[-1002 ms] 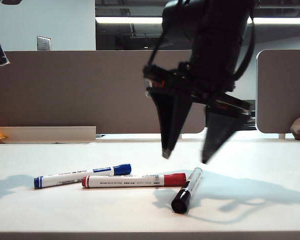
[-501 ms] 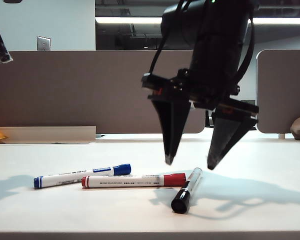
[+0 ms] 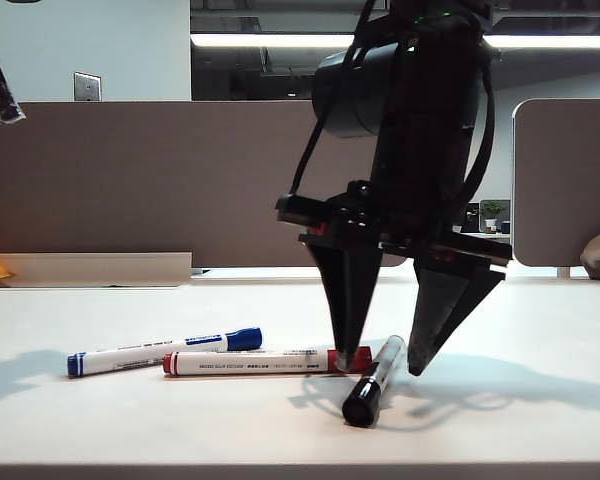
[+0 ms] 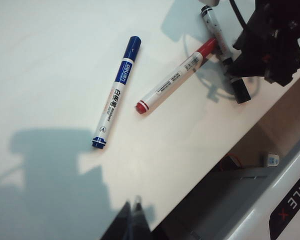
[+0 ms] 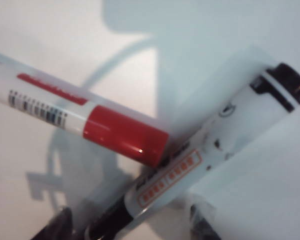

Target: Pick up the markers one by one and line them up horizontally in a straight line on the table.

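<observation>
The right gripper is seen lowered since a second ago, from well above the black marker down to the table; its two dark fingers now straddle that marker's barrel, one tip at the red marker's cap, the other just past the far side of the black marker. The jaws are held wide apart and nothing is gripped; slightly less spread is shown than in the earlier frames. The gripper is also seen rolled a little, so that the fingertips sit nearly level.

The markers are unmoved. The red marker is laid just left of the black marker, its red cap touching the black marker's barrel. The blue marker is laid further left of the black marker, just behind the red one and slightly slanted. The black marker is angled toward the camera, its black cap nearest the table's front edge.

The left gripper is kept high, well left of the black marker, with its fingers pressed together and nothing between them
</observation>
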Controlling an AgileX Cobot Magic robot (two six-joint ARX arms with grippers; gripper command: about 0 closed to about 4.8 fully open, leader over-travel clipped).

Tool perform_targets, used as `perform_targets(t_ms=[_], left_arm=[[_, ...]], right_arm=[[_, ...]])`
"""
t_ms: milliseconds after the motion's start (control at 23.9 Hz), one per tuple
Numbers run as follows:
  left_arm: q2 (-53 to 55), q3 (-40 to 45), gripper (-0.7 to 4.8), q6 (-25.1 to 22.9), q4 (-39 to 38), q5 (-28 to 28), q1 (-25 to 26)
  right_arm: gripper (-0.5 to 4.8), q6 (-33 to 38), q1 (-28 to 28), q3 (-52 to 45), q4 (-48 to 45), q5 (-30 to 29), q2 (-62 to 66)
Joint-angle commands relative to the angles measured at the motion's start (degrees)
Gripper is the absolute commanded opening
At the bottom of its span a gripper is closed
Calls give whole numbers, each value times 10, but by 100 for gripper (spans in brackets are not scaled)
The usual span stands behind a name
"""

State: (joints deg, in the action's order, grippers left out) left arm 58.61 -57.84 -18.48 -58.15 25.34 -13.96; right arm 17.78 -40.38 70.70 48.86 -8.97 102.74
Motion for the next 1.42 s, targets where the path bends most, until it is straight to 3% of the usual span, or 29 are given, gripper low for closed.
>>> perform_targets(t_ms=[42, 459, 585, 919, 1211, 1294, 1420], left_arm=[[-2, -3, -5, -2, 0, 4, 0], [-2, -3, -5, -2, -1, 4, 0], [-2, -3, -5, -2, -1, 4, 0], [-2, -3, -5, -2, -1, 4, 0], [-14, -3, -5, -7, -12, 3, 0], [-17, -3, -5, -6, -14, 2, 0], [-19, -3, -5, -7, -14, 2, 0]], right_arm=[[247, 2, -1, 2, -11, 3, -1], [241, -3, -1, 3, 7, -1, 43], [187, -14, -1, 3, 11, -1, 43], [156, -37, 3, 3, 59, 31, 43], [133, -45, 37, 18, 77, 31, 43], [92, -66, 52, 26, 87, 32, 42], [92, -92, 67, 32, 107, 56, 42]])
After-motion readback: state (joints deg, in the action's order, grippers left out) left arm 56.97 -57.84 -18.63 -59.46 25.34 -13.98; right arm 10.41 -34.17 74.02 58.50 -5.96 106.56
